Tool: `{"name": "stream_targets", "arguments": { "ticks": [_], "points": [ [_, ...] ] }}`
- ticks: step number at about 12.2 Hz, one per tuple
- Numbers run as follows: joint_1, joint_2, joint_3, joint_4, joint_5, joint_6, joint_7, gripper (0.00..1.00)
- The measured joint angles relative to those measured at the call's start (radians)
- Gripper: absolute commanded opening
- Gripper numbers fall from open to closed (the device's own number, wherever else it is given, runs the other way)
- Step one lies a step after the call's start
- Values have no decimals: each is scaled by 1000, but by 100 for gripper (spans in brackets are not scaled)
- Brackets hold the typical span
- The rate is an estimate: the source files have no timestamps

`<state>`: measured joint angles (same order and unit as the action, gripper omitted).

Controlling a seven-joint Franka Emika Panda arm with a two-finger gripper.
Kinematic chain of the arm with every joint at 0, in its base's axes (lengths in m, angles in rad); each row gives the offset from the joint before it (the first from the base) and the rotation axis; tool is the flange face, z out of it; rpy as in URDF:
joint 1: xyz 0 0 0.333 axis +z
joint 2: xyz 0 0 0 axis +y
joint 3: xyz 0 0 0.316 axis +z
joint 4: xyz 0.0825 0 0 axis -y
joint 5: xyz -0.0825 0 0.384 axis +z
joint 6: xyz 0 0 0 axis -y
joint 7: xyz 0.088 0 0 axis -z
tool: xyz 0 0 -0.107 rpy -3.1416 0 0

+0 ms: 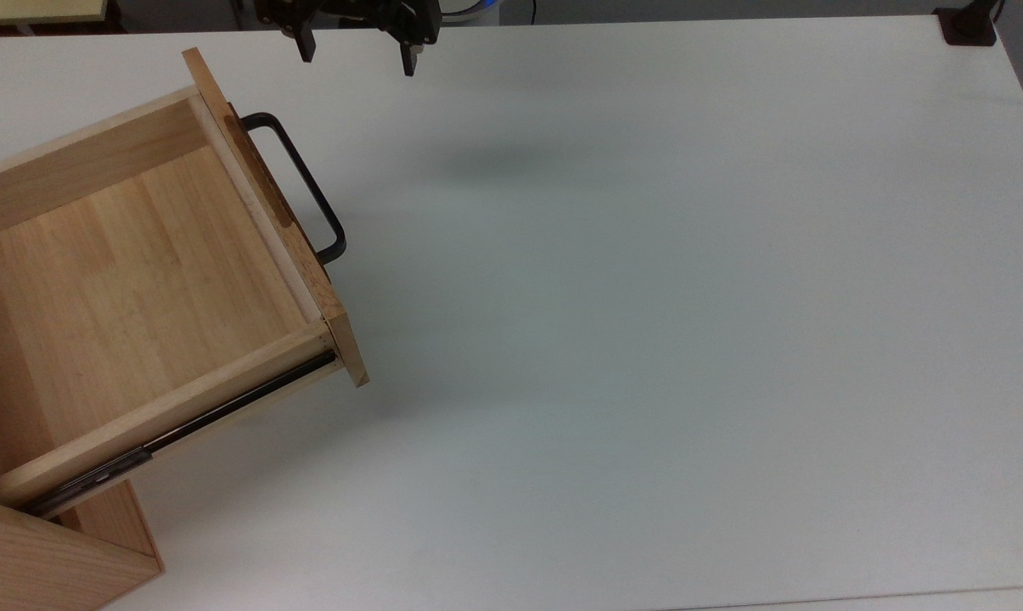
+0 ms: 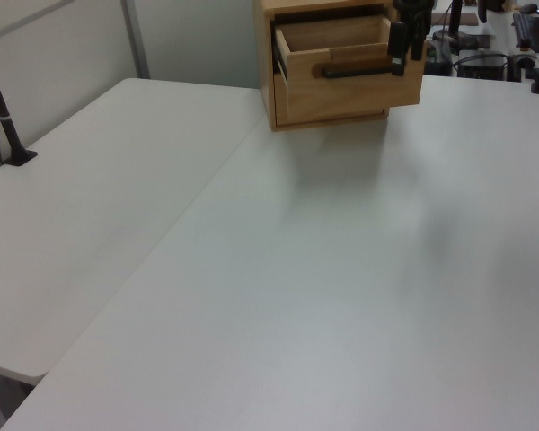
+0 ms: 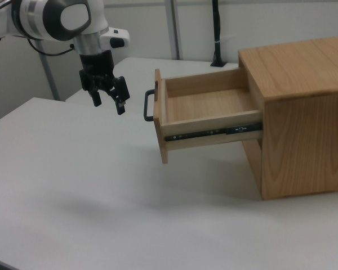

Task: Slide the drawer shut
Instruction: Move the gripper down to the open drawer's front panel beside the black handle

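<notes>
The pine drawer (image 1: pixel 129 280) stands pulled far out of its cabinet, empty inside, with a black bar handle (image 1: pixel 303 182) on its front panel and a dark side rail (image 3: pixel 211 133) exposed. My gripper (image 1: pixel 356 51) hangs open above the table near the top view's upper edge, apart from the handle and to its upper right. In the right view the gripper (image 3: pixel 107 102) floats left of the drawer front (image 3: pixel 159 115), at about handle height, holding nothing. In the left view the gripper (image 2: pixel 404 49) overlaps the drawer front (image 2: pixel 350 85).
The wooden cabinet casing (image 3: pixel 296 112) sits on a wide white table (image 1: pixel 647 339). A black clamp post (image 2: pixel 4 121) stands at the left view's left edge, and another black mount (image 1: pixel 968 25) sits at the top view's upper right corner.
</notes>
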<state>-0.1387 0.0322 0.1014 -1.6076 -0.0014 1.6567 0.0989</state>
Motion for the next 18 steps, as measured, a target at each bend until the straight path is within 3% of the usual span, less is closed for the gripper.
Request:
{"name": "stream_targets", "arguments": {
  "ticks": [6,7,8,9,11,13,18],
  "points": [
    [0,0,0,0,1,0,-38,98],
    [0,0,0,0,2,0,-38,82],
    [0,0,0,0,2,0,-38,72],
    [0,0,-1,0,6,0,-34,49],
    [-1,0,-6,0,31,1,66,12],
    [-2,0,-6,1,35,30,238,5],
    [-2,36,-7,0,18,172,631,2]
  ]
}}
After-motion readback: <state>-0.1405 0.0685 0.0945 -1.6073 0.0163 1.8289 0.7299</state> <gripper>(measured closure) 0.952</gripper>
